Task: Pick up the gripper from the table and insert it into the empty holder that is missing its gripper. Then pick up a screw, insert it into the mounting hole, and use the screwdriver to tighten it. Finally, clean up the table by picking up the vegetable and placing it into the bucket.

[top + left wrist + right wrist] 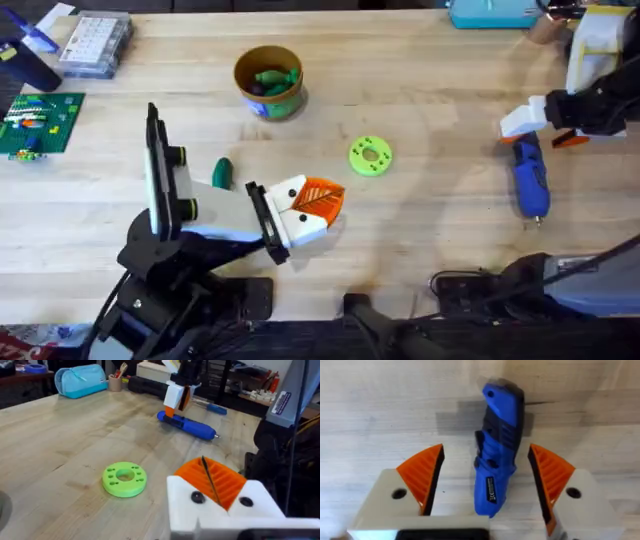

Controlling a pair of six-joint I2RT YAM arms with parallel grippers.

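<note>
The right gripper [485,485] is spread wide around the blue tube-shaped screwdriver [499,445], ready to grab it; the left gripper [318,200], near the flat green ring [370,155], is pressed shut, holding nothing

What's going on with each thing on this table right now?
Screwdriver: lying flat on the table, not gripped.
Right pincer: open, straddling the screwdriver.
Left pincer: shut, empty.
Vegetable: lying on the table.
Bucket: upright, green items inside.
Green ring: lying flat.
</note>
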